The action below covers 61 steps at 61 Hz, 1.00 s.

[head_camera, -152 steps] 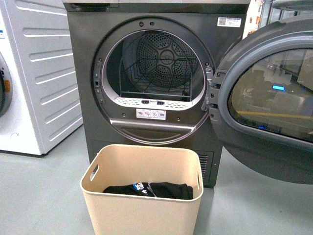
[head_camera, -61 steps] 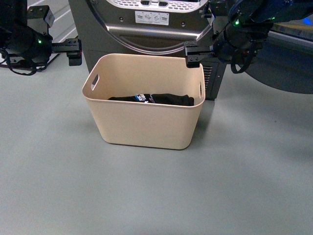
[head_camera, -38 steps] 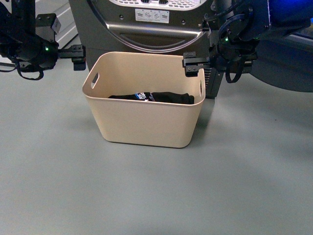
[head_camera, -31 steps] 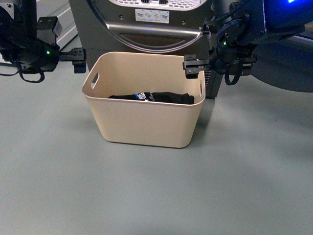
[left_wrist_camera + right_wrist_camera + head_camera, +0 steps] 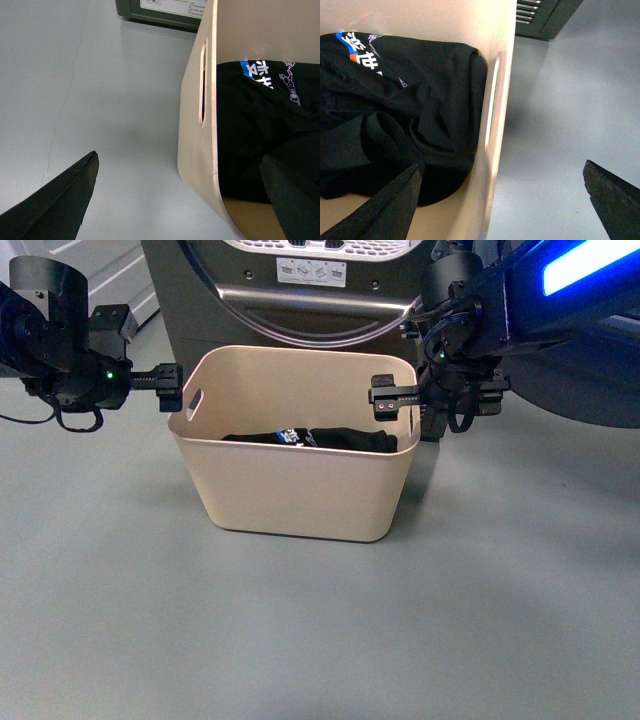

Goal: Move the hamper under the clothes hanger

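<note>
Before a dark grey front-loading dryer point(image 5: 290, 310), the beige plastic rectangular hamper point(image 5: 300, 495) sits on the grey floor point(image 5: 300, 640). The left gripper point(image 5: 171, 388) and right gripper point(image 5: 384, 397) flank its short ends at rim height. Each has its jaws spread wide astride a side wall, close to a slot handle point(image 5: 202, 82), apparently lined up for a two-armed lift. A crumpled black printed garment point(image 5: 335, 441) lies in the bottom. The clothes hanger is out of view.
</note>
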Motion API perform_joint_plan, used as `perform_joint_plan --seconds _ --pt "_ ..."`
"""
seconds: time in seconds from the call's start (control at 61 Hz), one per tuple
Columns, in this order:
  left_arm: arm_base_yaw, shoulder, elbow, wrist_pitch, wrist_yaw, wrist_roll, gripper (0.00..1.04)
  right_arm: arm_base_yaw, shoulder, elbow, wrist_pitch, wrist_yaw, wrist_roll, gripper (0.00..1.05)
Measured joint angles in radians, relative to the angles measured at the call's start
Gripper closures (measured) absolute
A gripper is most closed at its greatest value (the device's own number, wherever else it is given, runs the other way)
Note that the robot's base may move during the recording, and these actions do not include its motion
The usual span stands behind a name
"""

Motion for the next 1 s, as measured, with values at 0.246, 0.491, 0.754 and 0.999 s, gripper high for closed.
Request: perform_joint_plan --seconds 0.246,0.491,0.754,0.999 --pt "-0.008 0.075 0.100 -0.016 -0.002 0.005 0.07 0.006 0.069 0.089 -0.045 0.010 0.000 0.08" --pt "-0.023 0.146 0.216 -0.079 -0.009 0.014 0.07 0.010 0.105 0.166 -0.082 0.029 0.000 0.08" --pt "-0.036 0.231 0.350 -0.146 -0.016 0.015 0.07 0.015 0.220 0.343 -0.174 0.050 0.003 0.08" --pt "-0.037 0.319 0.478 -0.201 -0.029 0.021 0.22 0.028 0.339 0.544 -0.279 0.058 0.010 0.15"
